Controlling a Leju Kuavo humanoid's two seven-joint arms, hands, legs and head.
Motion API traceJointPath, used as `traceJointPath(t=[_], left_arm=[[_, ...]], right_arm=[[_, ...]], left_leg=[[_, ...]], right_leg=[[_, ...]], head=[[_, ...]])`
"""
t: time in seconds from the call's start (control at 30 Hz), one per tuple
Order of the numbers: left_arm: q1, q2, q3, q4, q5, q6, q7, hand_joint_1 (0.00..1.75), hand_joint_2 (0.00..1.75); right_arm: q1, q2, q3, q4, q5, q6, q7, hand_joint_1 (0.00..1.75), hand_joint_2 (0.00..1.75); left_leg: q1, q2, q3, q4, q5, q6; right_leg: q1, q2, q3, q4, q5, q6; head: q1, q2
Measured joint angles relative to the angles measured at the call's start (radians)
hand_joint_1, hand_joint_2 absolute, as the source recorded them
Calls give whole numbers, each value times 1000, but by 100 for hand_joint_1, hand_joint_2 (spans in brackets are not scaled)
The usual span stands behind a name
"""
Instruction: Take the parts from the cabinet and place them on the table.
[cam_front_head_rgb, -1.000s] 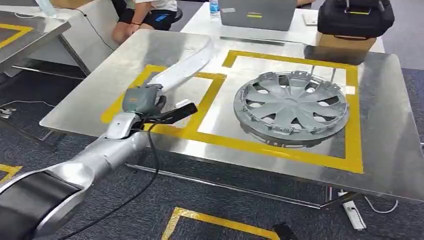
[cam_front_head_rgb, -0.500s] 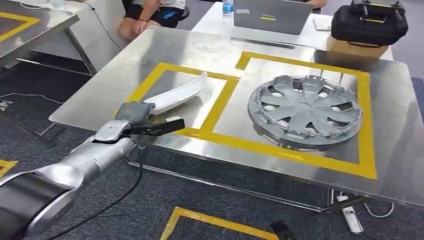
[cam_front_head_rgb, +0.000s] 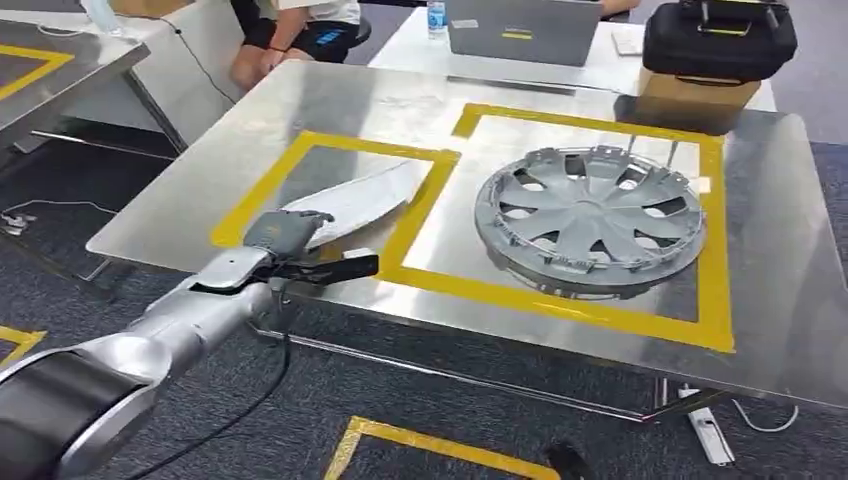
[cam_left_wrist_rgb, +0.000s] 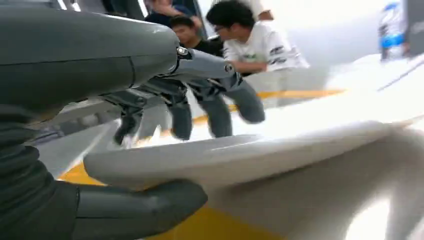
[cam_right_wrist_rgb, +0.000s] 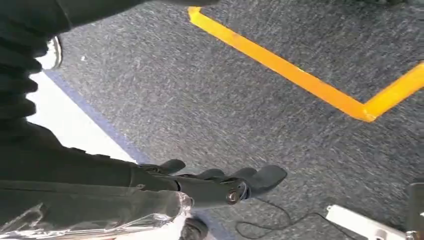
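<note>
Open around the near end of a long white curved trim part (cam_front_head_rgb: 360, 200), left hand (cam_front_head_rgb: 285, 235) sits at the near-left edge of the steel table (cam_front_head_rgb: 300, 105). In the left wrist view the thumb (cam_left_wrist_rgb: 140, 205) is under the part (cam_left_wrist_rgb: 260, 155) and the dark fingers (cam_left_wrist_rgb: 220, 100) are open above its top, so the part is not clamped between them. The part lies flat across the left yellow-taped square (cam_front_head_rgb: 270, 170), running from the hand toward the far right, its far tip near the tape strip between the two squares.

Grey wheel cover (cam_front_head_rgb: 590, 215) lies face down inside the right taped square (cam_front_head_rgb: 715, 240), well apart from the white part. Table surface is shiny brushed metal, reflective.

Right hand (cam_right_wrist_rgb: 220, 185) hangs over the floor, fingers loosely extended and slightly apart, holding nothing. Below it grey carpet (cam_right_wrist_rgb: 225, 90) with a yellow tape line (cam_right_wrist_rgb: 280, 70), a thin cable and a white power strip (cam_right_wrist_rgb: 365, 225).

Room: dark grey carpet (cam_front_head_rgb: 400, 400) under the table, yellow floor tape (cam_front_head_rgb: 430, 440) near. Far side has a white desk with a laptop (cam_front_head_rgb: 520, 28), water bottle (cam_front_head_rgb: 436, 15), black case (cam_front_head_rgb: 720, 40) on a cardboard box (cam_front_head_rgb: 695, 92). A seated person (cam_front_head_rgb: 290, 35) at far left. Another steel table (cam_front_head_rgb: 50, 60) with yellow tape at far left.
</note>
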Motion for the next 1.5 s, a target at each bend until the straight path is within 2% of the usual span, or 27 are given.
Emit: traceJointPath(t=[0.07,0.1,0.17,0.23,0.27,0.3,0.43,0.47,0.57,0.6,0.63,0.67,0.73,0.8,0.9,0.97,1.07,1.1,1.13,1.17,1.2,1.23,1.27,1.3,1.43,1.47,1.5], left_arm=[[5,-7,3,0,3,29,-22,0,175],[8,-10,6,0,3,48,-33,0,175],[8,-19,14,-6,9,91,-60,0,175],[2,-28,27,-20,15,136,-84,0,175],[-3,-33,32,-24,20,153,-93,0,175],[-5,-44,37,-30,25,167,-106,0,175],[2,-64,82,-59,70,235,-188,0,175],[1,-73,94,-70,85,247,-207,0,175],[12,-94,142,-124,153,261,-289,0,175],[25,-103,158,-152,190,258,-325,0,175],[38,-108,172,-184,221,253,-353,0,175],[57,-116,189,-232,257,240,-382,0,175],[108,-128,208,-371,337,226,-452,0,175],[174,-132,212,-530,395,221,-490,0,175],[311,-144,214,-788,547,214,-555,0,175],[406,-154,214,-965,737,170,-613,0,175],[553,-165,214,-1182,905,116,-634,0,175],[589,-167,214,-1230,892,129,-634,0,175],[622,-167,214,-1283,866,153,-634,0,175],[645,-168,213,-1327,845,173,-634,0,175],[661,-168,207,-1362,835,194,-634,0,0],[682,-166,195,-1395,839,208,-634,0,0],[704,-165,180,-1426,860,206,-634,0,0],[727,-165,168,-1449,894,182,-634,0,0],[843,-181,165,-1499,1080,-30,-634,0,0],[865,-189,168,-1499,1104,-70,-634,0,0],[885,-196,171,-1499,1127,-106,-634,0,0]], right_arm=[[0,0,2,0,0,0,-1,0,0],[1,0,2,0,0,0,-3,0,0],[0,0,3,0,0,1,-9,0,0],[-2,1,6,0,0,1,-11,0,0],[-4,1,6,0,0,1,-11,0,0],[-7,1,7,0,0,0,-11,0,0],[-5,2,8,0,-2,-3,-10,0,0],[-5,2,8,0,-1,-5,-10,0,0],[-4,2,8,0,-4,-11,-8,0,0],[-1,2,8,0,-5,-13,-7,0,0],[3,2,8,0,-8,-16,-7,0,0],[7,2,7,0,-11,-19,-7,0,0],[9,1,7,0,-19,-25,-9,0,0],[13,1,7,0,-29,-31,-11,0,0],[29,1,6,0,-49,-43,-19,0,0],[38,1,5,0,-64,-56,-32,0,0],[47,1,2,0,-82,-73,-47,0,0],[52,1,0,0,-87,-76,-47,0,0],[56,1,-3,0,-93,-80,-48,0,0],[59,1,-4,0,-95,-82,-50,0,0],[60,1,-5,0,-100,-85,-51,0,0],[60,1,-8,0,-104,-87,-53,0,0],[60,1,-13,0,-113,-90,-56,0,0],[60,1,-18,0,-119,-93,-56,0,0],[72,1,-40,0,-145,-100,-56,0,0],[74,1,-46,0,-149,-102,-56,0,0],[74,1,-52,0,-153,-104,-57,0,0]], left_leg=[[1,0,-75,156,-61,-5],[2,0,-89,182,-60,-5],[4,1,-52,105,5,-5],[7,3,34,-59,82,-6],[7,3,57,-104,81,-8],[6,-3,57,-112,73,8],[7,-2,56,-115,77,36],[7,-3,56,-115,77,42],[3,-3,56,-114,75,49],[2,-3,56,-114,75,50],[1,-3,56,-114,74,51],[1,-3,58,-113,73,50],[2,-4,64,-113,69,46],[-5,-2,61,-109,64,37],[-4,1,68,-120,66,22],[-5,1,59,-95,34,11],[-2,1,-48,129,-78,1],[-2,2,-73,176,-89,0],[-2,2,-77,180,-76,1],[-2,2,-58,139,-39,2],[-1,2,-24,74,0,3],[0,3,29,-22,44,3],[3,6,75,-97,60,2],[1,1,84,-123,47,9],[2,0,85,-124,54,39],[4,-1,86,-125,55,43],[4,0,86,-125,55,50]], right_leg=[[0,-1,-1,0,-1,-1],[0,-1,0,0,-1,-1],[-2,1,1,1,-1,0],[-5,2,4,1,-2,9],[4,2,-1,9,-5,18],[3,3,-5,10,-6,22],[0,0,-8,9,-12,42],[0,-2,-22,46,-39,45],[1,-2,-128,275,-140,50],[1,-2,-149,312,-144,50],[1,-2,-146,300,-127,48],[1,-2,-120,241,-88,46],[1,-3,-35,70,-5,40],[3,-1,2,7,-11,36],[6,4,1,8,-12,22],[-2,3,8,-2,-9,10],[-3,3,10,-2,-14,1],[-2,3,11,-2,-14,0],[-2,2,12,-2,-15,1],[-2,2,12,-2,-15,2],[-3,2,14,-2,-16,3],[-4,2,17,-2,-18,6],[-3,3,20,-1,-20,13],[4,6,17,6,-25,20],[0,5,23,-8,-22,40],[0,0,16,9,-38,44],[0,-2,-7,60,-73,48]], head=[[0,0],[0,0],[0,0],[0,0],[-3,0],[-1,0],[-2,0],[7,0],[14,0],[13,0],[13,0],[14,0],[14,0],[12,0],[11,0],[10,0],[6,0],[4,0],[6,0],[5,0],[5,0],[5,0],[4,0],[0,0],[3,0],[6,0],[13,0]])
